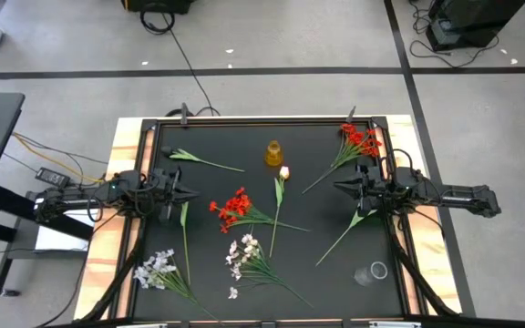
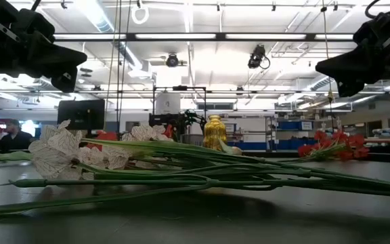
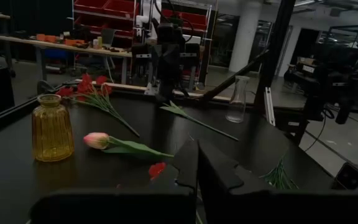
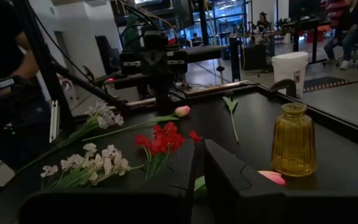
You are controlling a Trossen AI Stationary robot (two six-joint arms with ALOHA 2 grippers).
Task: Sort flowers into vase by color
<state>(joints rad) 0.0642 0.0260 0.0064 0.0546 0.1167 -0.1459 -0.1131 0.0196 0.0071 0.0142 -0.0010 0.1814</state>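
White sprays (image 1: 249, 256) lie nearest on the bench (image 1: 317, 146), then a red bunch (image 1: 232, 209) and pink tulip (image 1: 283, 172), the amber vase (image 1: 273, 153) farthest. Left gripper (image 1: 192, 191) and right gripper (image 1: 337, 188) hover at the sides, narrow, empty.

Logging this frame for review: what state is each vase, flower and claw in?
Yellow vase: upright, empty.
Clear vase: empty.
Pink tulip: lying on the mat.
Red bunch: lying mid-mat.
White sprays: lying, unsorted.
Left claw: shut, empty.
Right claw: slightly open, empty.
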